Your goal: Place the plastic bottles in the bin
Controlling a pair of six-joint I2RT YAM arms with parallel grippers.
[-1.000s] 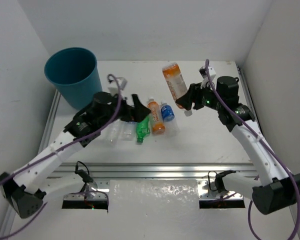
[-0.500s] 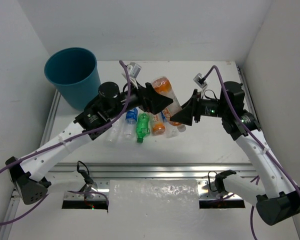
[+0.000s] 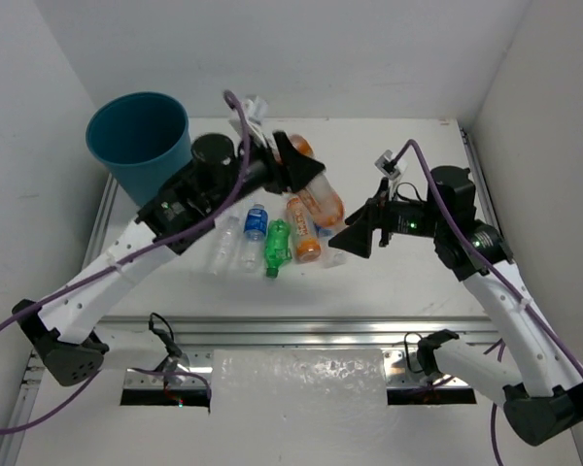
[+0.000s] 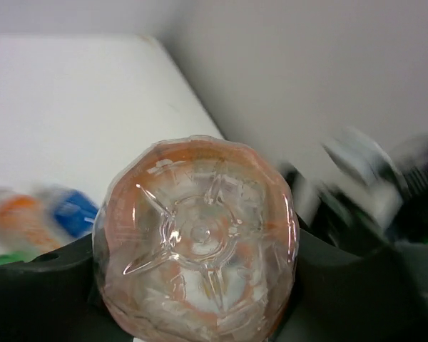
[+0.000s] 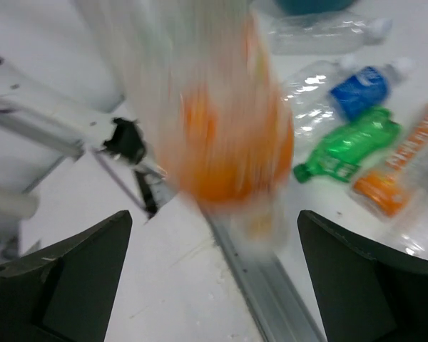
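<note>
orange bottle (image 4: 196, 239) | clear plastic, star-moulded base | between left jaws

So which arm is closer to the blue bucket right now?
Left. The left fingers, gripping the big orange bottle, hover right of the bin; the right fingers, open, are farther right, beyond the loose bottles.

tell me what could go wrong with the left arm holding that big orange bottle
The left fingers grip the orange bottle at its base end, so its free length could twist or slip on the way to the bin.
Its free end sits close to the open right fingers; a swing might clip them.
It hangs over the loose bottles; a drop could scatter them.
</note>
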